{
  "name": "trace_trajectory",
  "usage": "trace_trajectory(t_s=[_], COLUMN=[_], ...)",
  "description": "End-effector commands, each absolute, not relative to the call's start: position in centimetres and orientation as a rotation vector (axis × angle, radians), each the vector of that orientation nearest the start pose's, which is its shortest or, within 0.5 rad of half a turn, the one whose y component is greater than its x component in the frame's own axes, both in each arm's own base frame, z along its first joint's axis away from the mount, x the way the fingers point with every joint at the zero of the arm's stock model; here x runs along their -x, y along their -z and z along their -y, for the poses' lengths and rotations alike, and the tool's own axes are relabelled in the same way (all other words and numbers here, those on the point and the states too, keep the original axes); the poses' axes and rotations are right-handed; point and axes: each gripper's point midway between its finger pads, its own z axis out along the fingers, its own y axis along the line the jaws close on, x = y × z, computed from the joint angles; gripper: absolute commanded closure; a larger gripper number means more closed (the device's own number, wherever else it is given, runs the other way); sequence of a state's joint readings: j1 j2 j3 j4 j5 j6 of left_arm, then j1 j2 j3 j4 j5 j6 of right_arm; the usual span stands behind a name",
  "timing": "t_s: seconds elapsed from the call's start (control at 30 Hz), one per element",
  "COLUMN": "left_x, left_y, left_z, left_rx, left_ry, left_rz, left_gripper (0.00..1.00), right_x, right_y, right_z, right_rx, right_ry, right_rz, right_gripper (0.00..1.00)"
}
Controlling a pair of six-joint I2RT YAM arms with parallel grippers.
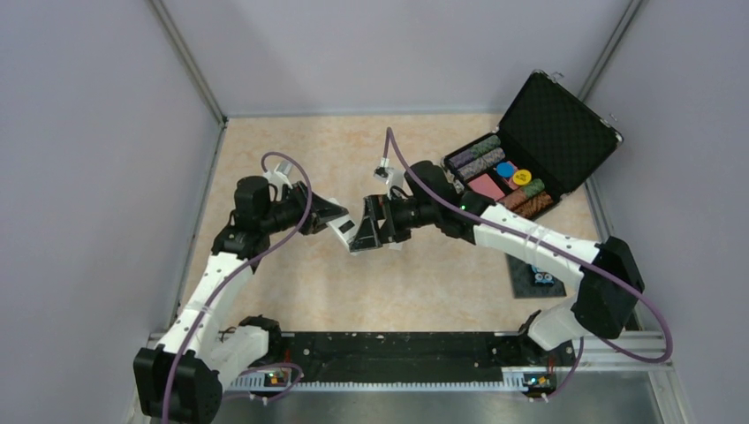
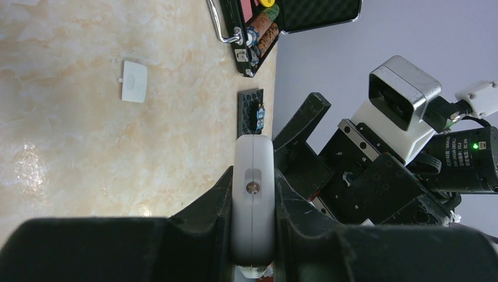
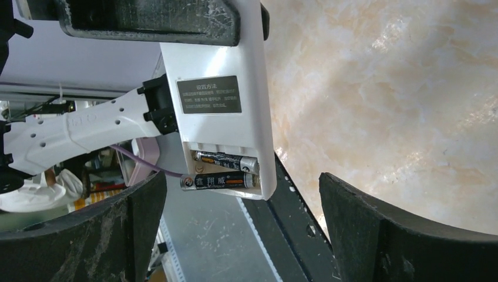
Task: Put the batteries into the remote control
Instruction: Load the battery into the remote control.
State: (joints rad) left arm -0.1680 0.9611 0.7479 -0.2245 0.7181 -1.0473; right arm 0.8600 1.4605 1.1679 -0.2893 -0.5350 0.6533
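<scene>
The left gripper (image 1: pixel 329 216) clamps the remote control (image 3: pixel 217 100) — batteries (image 3: pixel 220 181) in, one seemingly unseated; right gripper (image 1: pixel 366 228), spread wide, should seat it.

left gripper (image 2: pixel 253 194) clamped tight; right gripper (image 3: pixel 241 188) spread wide, facing it

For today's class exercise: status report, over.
Left gripper: jaws shut on remote control. Right gripper: jaws open. Both batteries in its open back. White cover on table.
</scene>
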Motion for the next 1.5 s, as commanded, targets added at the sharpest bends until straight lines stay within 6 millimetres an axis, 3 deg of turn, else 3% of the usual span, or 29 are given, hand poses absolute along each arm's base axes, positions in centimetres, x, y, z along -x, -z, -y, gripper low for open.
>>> trace_trajectory(t_s=[0.0, 0.47, 0.8, 1.0, 1.13, 1.47], left_x=[-25.6, -25.9, -26.2, -26.1, -25.6, -24.1], left_y=[-26.6, -26.3, -26.6, -27.3, -28.5, -33.8], left_z=[19.0, 19.3, 19.2, 19.5, 20.0, 20.7], left_rx=[0.373, 0.366, 0.364, 0.361, 0.360, 0.361], left_ry=[1.485, 1.498, 1.492, 1.524, 1.609, 1.855], left_rz=[-2.095, -2.111, -2.105, -2.098, -2.081, -1.968], left_gripper=[1.00, 1.00, 1.00, 1.00, 1.00, 1.00], right_x=[-18.2, -18.2, -18.4, -18.4, -18.3, -18.8], right_y=[-25.3, -24.8, -24.8, -25.1, -25.9, -26.3], right_z=[-39.2, -39.8, -40.1, -40.2, -40.3, -39.8], right_rx=[0.680, 0.678, 0.668, 0.680, 0.700, 0.705], right_ry=[-1.438, -1.481, -1.487, -1.501, -1.516, -1.493], right_rz=[-2.212, -2.217, -2.214, -2.191, -2.130, -2.009], right_gripper=[0.04, 0.37, 0.53, 0.54, 0.54, 0.55])
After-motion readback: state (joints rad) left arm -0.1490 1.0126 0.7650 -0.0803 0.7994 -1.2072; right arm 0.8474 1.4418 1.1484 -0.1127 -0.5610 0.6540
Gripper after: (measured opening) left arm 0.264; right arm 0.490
